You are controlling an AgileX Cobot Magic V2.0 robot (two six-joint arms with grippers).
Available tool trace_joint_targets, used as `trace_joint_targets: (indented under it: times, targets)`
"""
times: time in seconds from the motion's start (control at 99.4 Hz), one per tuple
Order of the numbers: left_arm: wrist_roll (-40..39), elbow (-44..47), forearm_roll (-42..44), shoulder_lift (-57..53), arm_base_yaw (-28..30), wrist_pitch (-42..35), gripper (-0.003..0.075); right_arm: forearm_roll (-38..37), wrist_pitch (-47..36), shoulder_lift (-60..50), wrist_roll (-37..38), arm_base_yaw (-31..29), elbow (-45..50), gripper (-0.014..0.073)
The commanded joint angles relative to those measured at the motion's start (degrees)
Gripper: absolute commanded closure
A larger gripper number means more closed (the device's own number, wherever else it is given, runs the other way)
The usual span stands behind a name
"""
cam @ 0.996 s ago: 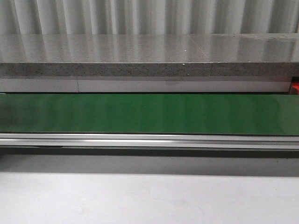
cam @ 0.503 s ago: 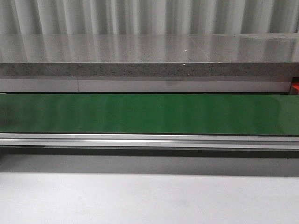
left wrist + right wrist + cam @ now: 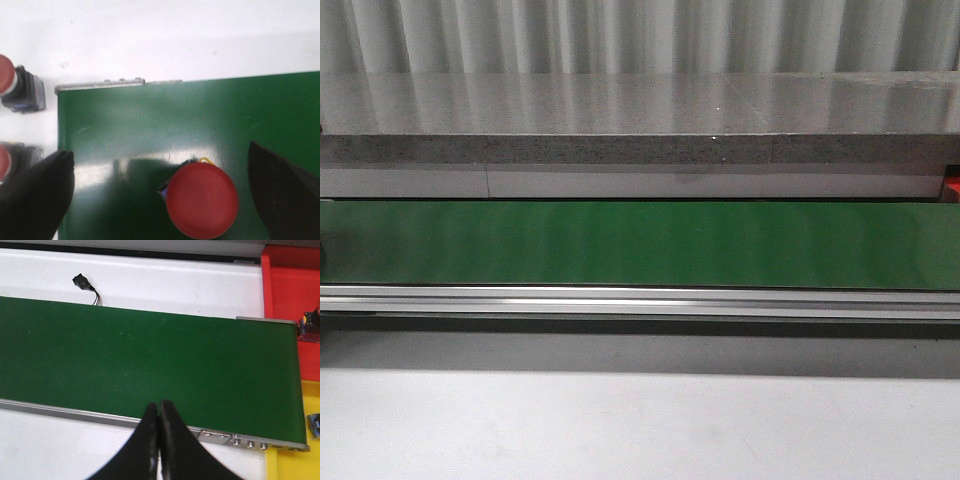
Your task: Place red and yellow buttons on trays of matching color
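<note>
Button on belt: a round red plastic push button with a dark body stands on the green conveyor belt, its cap facing the left wrist camera; it sits between the two dark fingers, touching neither.
Left gripper: the left gripper is spread wide; one finger lies at 9 o'clock of the button, over the belt's end edge, the other at 3 o'clock, and it holds nothing.
Buttons off the belt: a second red-capped button with a black body lies on the white table surface at about 10 o'clock of the belt button, just beyond the belt's end; a third red cap shows at the picture's edge, partly hidden by the finger.
Right gripper: the right gripper has its dark fingers pressed together with nothing between them, over the near metal rail of the belt.
Trays: a red plastic tray sits past the belt's end at 2 o'clock of the right gripper, a small dark part in it at the frame edge; a yellow tray lies at 3 o'clock, also with a small part in it.
Loose item: a small black connector with short wires rests on the white table at 11 o'clock of the right gripper, beyond the belt.
Front view: the bare green belt, its metal rail and a grey speckled ledge behind it show; neither arm appears.
</note>
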Motion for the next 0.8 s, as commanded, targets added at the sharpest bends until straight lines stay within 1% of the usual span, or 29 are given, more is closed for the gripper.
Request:
trace_joint_targets:
  times: [0.0, 0.131, 0.231, 0.312, 0.473, 0.584, 0.704, 0.785]
  targets:
    - [-0.78, -2.18, -1.07, -5.10, 0.25, -3.10, 0.0074, 0.21, -3.21, -0.47, -0.44, 0.03, -1.36, 0.0718]
    - [-5.23, -2.18, -0.38, -8.36, 3.76, -2.62, 0.0078, 0.21, -3.21, -0.47, -0.44, 0.03, -1.36, 0.0718]
    - [-8.43, -1.67, -0.10, -9.10, 9.28, -1.52, 0.0078, 0.21, -3.21, -0.47, -0.44, 0.03, -1.36, 0.0718]
    - [-8.57, -0.08, -0.10, -9.10, 13.90, -1.24, 0.0078, 0.21, -3.21, -0.47, -0.44, 0.03, -1.36, 0.0718]
    - [-8.57, 6.49, 0.28, -8.32, 22.88, -4.80, 0.0078, 0.21, -3.21, -0.47, -0.44, 0.03, -1.36, 0.0718]
    - [-11.64, 10.63, 0.28, -5.59, 27.88, -8.19, 0.0078, 0.21, -3.21, -0.47, -0.44, 0.03, -1.36, 0.0718]
    - [-12.70, 11.15, 0.28, -1.74, 31.27, -10.78, 0.0078, 0.21, -3.21, -0.47, -0.44, 0.03, -1.36, 0.0718]
    - [-12.80, 11.16, 0.28, 0.81, 32.21, -12.54, 0.0078, 0.21, -3.21, -0.47, -0.44, 0.03, -1.36, 0.0718]
